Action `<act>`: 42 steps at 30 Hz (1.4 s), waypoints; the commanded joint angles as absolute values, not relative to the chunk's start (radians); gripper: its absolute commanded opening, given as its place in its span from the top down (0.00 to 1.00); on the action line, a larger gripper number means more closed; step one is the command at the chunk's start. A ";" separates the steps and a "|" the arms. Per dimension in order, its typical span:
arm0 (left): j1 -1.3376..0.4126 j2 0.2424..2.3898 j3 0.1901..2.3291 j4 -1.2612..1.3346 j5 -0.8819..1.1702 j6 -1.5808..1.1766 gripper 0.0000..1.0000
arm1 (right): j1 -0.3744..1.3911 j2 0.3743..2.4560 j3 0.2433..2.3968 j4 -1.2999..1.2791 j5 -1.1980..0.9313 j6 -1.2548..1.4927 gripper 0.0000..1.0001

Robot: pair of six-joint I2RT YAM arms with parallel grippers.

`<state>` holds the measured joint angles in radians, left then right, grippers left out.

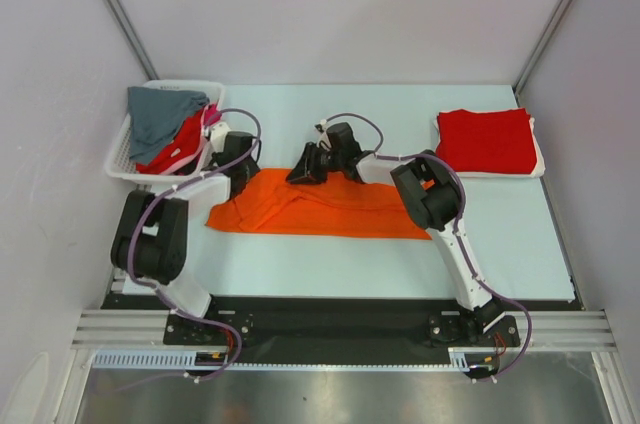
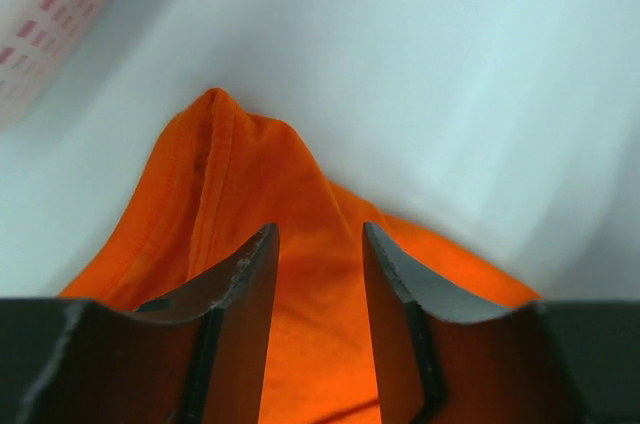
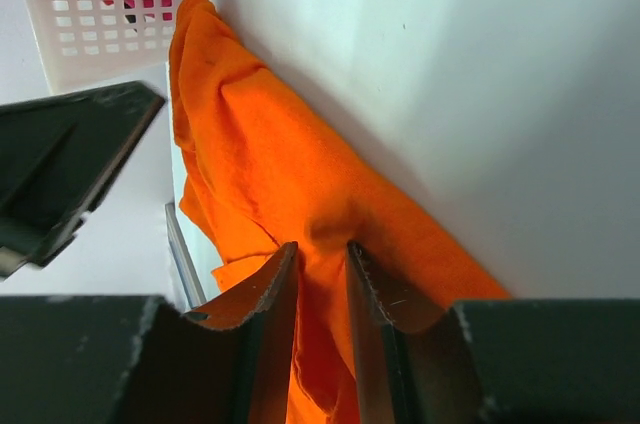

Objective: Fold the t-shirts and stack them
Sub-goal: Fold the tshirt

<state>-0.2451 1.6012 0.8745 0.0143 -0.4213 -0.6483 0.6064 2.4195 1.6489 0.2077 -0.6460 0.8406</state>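
My right gripper [image 3: 321,246] pinches a fold of the bright orange cloth t-shirt [image 1: 320,212] lying beside the white plastic mesh basket [image 1: 117,156]; my left gripper [image 2: 320,234] hovers above its basket-side edge, jaws half apart.

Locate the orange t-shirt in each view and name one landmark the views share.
Top external: orange t-shirt spread across the middle of the table.
Left wrist: orange t-shirt at lower centre, peaking left of centre.
Right wrist: orange t-shirt running diagonally, upper left to bottom centre.
Shared landmark: white mesh basket, left in the top view, top left in both wrist views.
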 commanded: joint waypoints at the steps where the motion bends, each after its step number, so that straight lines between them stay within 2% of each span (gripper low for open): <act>1: -0.235 1.686 0.965 -0.053 -0.459 -0.676 0.56 | 0.592 2.375 1.620 0.206 -0.623 0.819 0.69; 3: -0.232 1.751 1.011 -0.080 -0.450 -0.687 0.64 | 0.588 2.373 1.618 0.207 -0.623 0.821 0.69; 7: -0.203 1.795 1.058 -0.244 -0.495 -0.823 0.69 | 0.583 2.372 1.609 0.207 -0.617 0.822 0.70; 15: -0.123 1.784 1.081 -0.385 -0.525 -0.959 0.66 | 0.584 2.359 1.600 0.216 -0.626 0.816 0.68; 21: -0.130 1.838 1.144 -0.333 -0.482 -0.894 0.64 | 0.594 2.319 1.600 0.207 -0.659 0.759 0.65; 30: -0.160 1.868 1.201 -0.343 -0.540 -0.864 0.59 | 0.621 2.338 1.609 0.249 -0.782 0.761 0.65; 35: -0.147 1.897 1.227 -0.367 -0.512 -0.870 0.59 | 0.635 2.342 1.617 0.219 -0.773 0.741 0.65; 42: -0.129 1.910 1.236 -0.370 -0.477 -0.877 0.59 | 0.649 2.338 1.591 0.267 -0.871 0.732 0.65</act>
